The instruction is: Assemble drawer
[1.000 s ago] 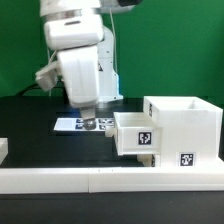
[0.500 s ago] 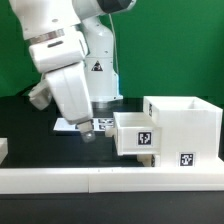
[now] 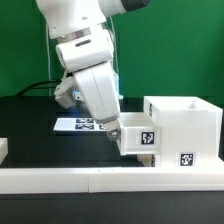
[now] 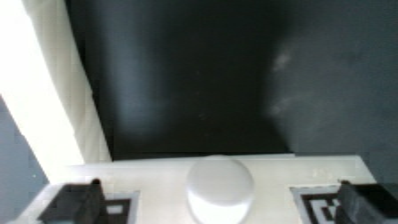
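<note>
Step in hand: seating tray in casing.
Gripper (image 3: 113, 133), fingers open, sits at the 9 o'clock edge of the part-inserted tray (image 3: 137, 138); the casing (image 3: 187, 128) lies at 3 o'clock. Next, likely push toward 3 o'clock.

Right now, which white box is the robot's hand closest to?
The small tray poking out of the big casing. The gripper is right at its outer end; the casing sits farther away.
</note>
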{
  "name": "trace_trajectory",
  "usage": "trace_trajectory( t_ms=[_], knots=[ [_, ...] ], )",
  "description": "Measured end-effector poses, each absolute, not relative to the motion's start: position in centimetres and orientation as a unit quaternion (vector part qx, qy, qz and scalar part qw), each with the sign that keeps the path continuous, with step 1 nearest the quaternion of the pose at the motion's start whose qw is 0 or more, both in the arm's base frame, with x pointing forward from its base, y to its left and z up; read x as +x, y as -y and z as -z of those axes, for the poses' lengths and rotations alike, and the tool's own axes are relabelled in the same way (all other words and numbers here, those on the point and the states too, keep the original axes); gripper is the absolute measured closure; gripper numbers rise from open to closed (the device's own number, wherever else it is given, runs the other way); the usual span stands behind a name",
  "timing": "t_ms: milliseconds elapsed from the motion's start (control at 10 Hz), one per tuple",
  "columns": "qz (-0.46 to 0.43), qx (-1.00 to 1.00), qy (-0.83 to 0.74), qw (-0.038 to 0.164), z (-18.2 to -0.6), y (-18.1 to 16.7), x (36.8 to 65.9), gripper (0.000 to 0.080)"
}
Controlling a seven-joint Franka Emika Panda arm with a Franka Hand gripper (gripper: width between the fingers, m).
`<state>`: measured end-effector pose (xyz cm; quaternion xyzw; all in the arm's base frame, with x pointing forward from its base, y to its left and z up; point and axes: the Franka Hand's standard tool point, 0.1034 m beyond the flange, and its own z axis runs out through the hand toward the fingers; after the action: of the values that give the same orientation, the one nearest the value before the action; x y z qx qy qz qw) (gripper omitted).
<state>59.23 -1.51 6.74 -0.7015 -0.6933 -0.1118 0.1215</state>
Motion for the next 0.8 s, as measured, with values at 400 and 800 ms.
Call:
trace_trajectory(
  t_ms=[400,800],
  knots=[
    [0.114,-0.708,0.687,0.118,-6.5,0.7,59.2,0.0151],
    [0.124,-0.701,0.694,0.108,-6.4,-0.6,59.1,0.0151]
  ],
)
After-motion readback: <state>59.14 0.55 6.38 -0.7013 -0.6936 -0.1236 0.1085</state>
